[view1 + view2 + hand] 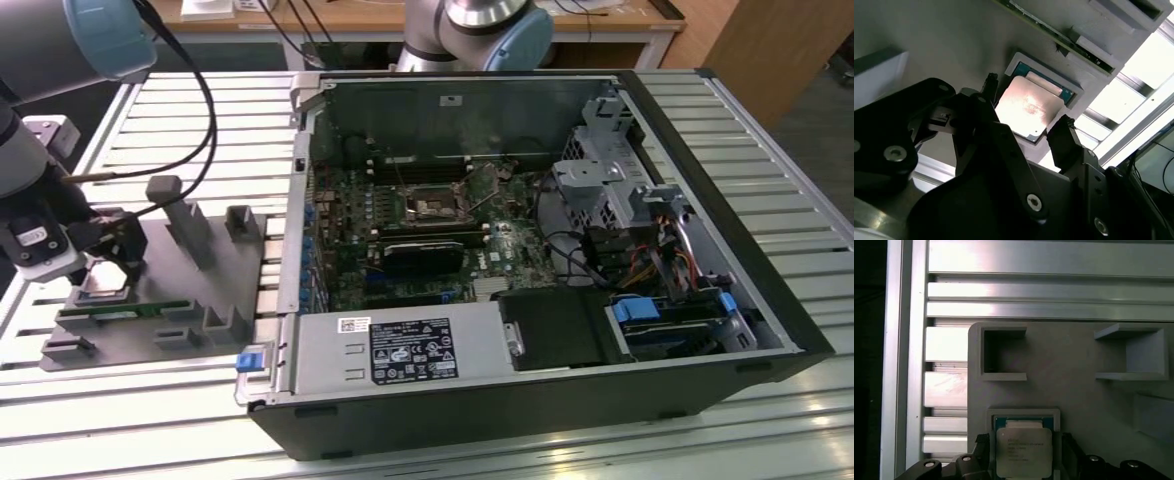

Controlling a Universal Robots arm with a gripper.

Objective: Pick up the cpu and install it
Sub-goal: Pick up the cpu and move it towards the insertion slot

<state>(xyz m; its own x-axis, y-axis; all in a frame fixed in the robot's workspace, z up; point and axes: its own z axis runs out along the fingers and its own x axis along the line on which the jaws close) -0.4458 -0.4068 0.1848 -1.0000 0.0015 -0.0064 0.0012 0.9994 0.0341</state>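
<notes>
Squarely in a shallow recess (1024, 413) of a grey moulded holder (1064, 380) lies the cpu (1024, 452), metal top up and not yet lifted. It sits level, with a thin gap showing between its pale edge and the recess wall.

The gripper (1028, 101) hangs directly over it, spread wide. In both wrist views its black fingers (1066, 132) stand one on each side of the chip, outside the recess rim and clear of the metal.

A green memory stick (123, 312) rests in a slot of the same holder, just beside the chip. The holder lies on the slatted aluminium table (747, 130) at the exterior view's left, close beside the open computer case (400, 350), where the motherboard's socket (434, 207) is in view.

The likeliest trouble from here is a poor grip. The fingers could land on the raised rim instead of the chip's thin edges, or close off-centre. Either could tip the chip in its recess or let it slide out once raised. A skewed hold would also carry over to the socket, where a crooked seating could damage the contacts.
</notes>
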